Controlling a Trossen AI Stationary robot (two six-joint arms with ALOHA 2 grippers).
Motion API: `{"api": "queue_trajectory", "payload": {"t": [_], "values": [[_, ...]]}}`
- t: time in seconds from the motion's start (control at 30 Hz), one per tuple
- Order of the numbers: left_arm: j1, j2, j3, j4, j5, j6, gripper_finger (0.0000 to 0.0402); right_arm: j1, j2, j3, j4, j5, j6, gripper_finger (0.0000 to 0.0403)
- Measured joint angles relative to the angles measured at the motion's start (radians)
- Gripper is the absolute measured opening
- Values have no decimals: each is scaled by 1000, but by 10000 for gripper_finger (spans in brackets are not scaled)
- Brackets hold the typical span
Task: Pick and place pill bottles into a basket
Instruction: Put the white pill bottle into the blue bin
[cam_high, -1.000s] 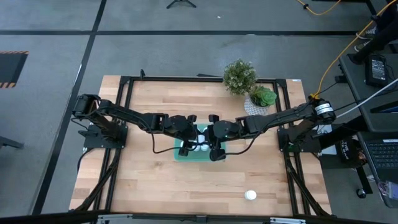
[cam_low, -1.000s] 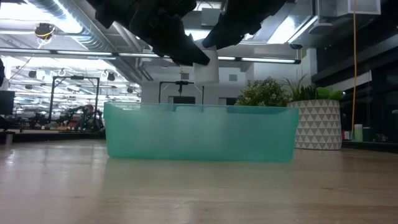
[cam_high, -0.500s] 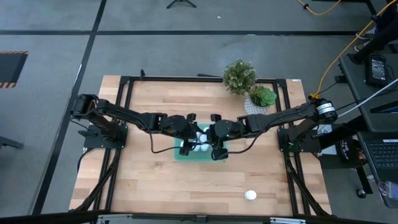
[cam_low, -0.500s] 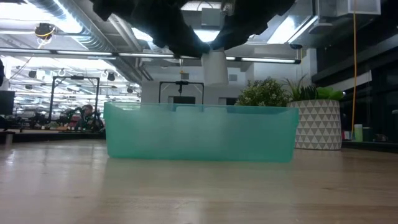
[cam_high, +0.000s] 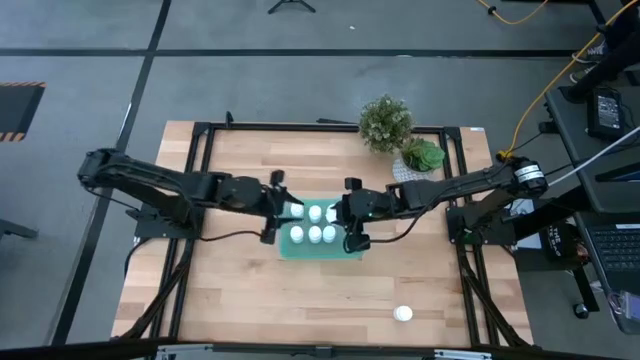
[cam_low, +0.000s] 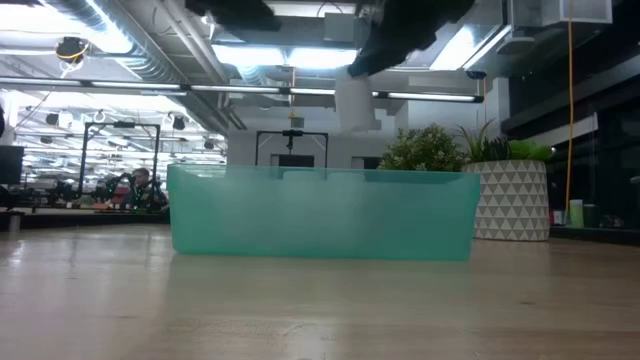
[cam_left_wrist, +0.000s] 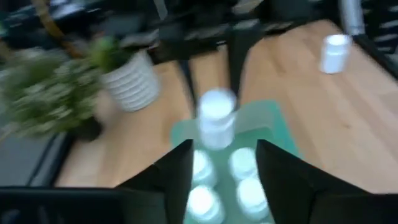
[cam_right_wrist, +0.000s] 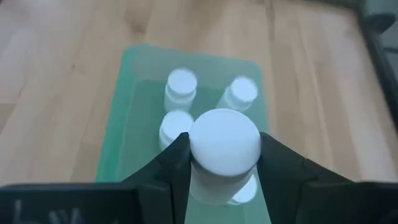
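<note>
A pill bottle (cam_right_wrist: 224, 152) sits clamped in the right end effector (cam_right_wrist: 222, 163) above the basket (cam_right_wrist: 127, 118).

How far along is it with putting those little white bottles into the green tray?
Mostly done, it seems. Several white bottles already stand in the green tray. The right gripper holds another bottle above the tray, not yet set down. The left gripper hangs open and empty by the tray's left end. One loose bottle sits out on the table, yet to be fetched.
</note>
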Motion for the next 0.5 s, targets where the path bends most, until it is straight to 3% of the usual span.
{"api": "queue_trajectory", "payload": {"t": [0.1, 0.33, 0.5], "values": [[-13, -76, -43, -4, -70, -32, 126, 0, -33, 1, -6, 2, -3, 143], [-41, -224, -225, 88, -87, -94, 15, 0, -82, 3, -58, 29, 3, 143], [-47, -300, -387, 263, -114, -99, 3, 0, -87, 3, -74, 51, 27, 143]]}}
